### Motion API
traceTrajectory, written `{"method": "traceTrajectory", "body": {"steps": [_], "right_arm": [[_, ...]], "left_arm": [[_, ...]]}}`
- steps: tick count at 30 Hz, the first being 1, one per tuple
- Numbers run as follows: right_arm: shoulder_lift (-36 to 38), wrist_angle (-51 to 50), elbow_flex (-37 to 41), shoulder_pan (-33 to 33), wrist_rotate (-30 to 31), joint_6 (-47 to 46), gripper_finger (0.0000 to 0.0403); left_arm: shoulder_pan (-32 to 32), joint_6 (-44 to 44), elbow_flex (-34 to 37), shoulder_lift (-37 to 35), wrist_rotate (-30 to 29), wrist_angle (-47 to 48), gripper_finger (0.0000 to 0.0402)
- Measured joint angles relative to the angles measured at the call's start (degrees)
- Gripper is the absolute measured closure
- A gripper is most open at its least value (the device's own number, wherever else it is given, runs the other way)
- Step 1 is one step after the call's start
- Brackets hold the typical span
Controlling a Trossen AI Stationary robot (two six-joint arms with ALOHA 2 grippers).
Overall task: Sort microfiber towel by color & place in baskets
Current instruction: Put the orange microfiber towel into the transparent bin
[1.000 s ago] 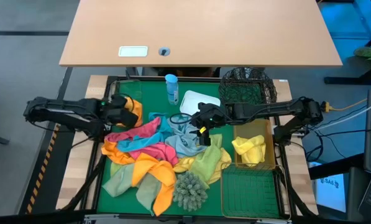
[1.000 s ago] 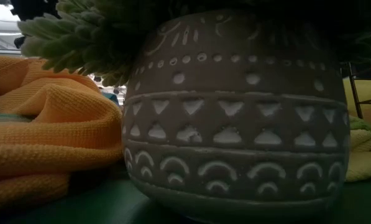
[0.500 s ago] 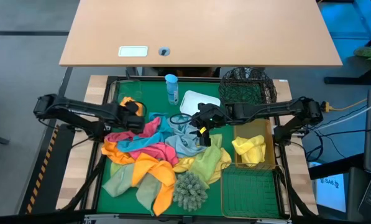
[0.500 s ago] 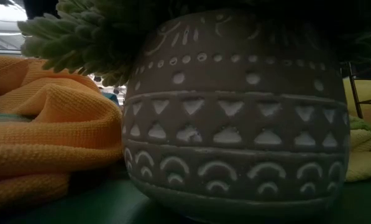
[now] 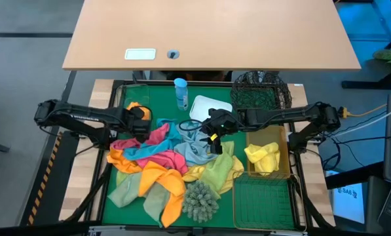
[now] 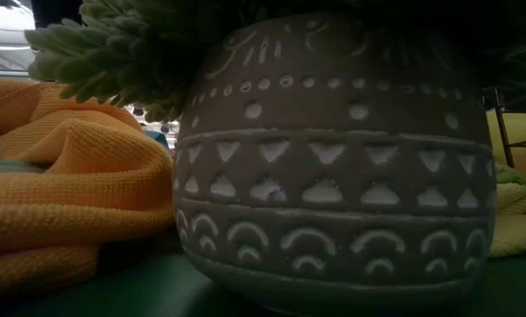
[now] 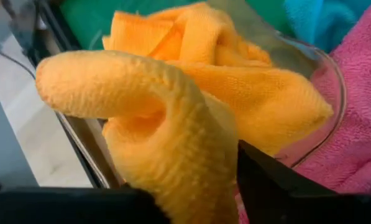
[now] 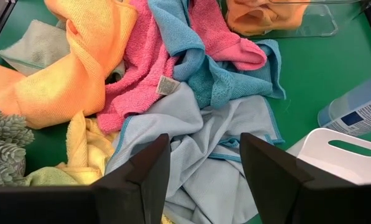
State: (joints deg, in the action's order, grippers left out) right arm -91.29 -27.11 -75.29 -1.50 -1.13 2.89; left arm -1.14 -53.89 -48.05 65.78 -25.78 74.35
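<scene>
Left claw (image 5: 141, 115) at far-left corner of green surface (image 5: 162, 98), opening to release fuzzy orange microfiber towel (image 7: 173, 124), held over clear plastic tub (image 7: 322, 81) already holding orange cloth. Right claw (image 8: 201, 168) released, fingers spread, hovering above pale grey-blue towel (image 8: 191, 143) in heap mid-surface. Pink towel (image 8: 141, 68), teal towel (image 8: 204, 68) lie tangled beside it. Yellow towel (image 5: 262, 156) sits in rectangular gold wire basket (image 5: 283, 172). Round black wire-mesh basket (image 5: 260, 88) stands far right.
</scene>
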Motion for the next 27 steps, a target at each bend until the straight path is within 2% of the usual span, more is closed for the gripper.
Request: {"method": "traceTrajectory", "body": {"steps": [7, 13, 19, 27], "right_arm": [[0.00, 0.00, 0.00, 0.00, 0.00, -0.02, 0.0210], [0.00, 0.01, 0.00, 0.00, 0.00, -0.04, 0.0210], [0.00, 0.02, 0.00, 0.00, 0.00, -0.03, 0.0210], [0.00, 0.02, 0.00, 0.02, 0.00, -0.02, 0.0210]], "left_arm": [[-3.76, 0.53, 0.00, -0.27, 4.11, 0.31, 0.0226], [-6.17, 3.30, -1.50, -0.24, 6.49, 1.32, 0.0213], [-8.77, 6.58, -6.59, -0.27, 5.47, 1.99, 0.0218], [-13.25, 11.68, -15.62, -0.24, 0.90, 5.60, 0.0218]]}}
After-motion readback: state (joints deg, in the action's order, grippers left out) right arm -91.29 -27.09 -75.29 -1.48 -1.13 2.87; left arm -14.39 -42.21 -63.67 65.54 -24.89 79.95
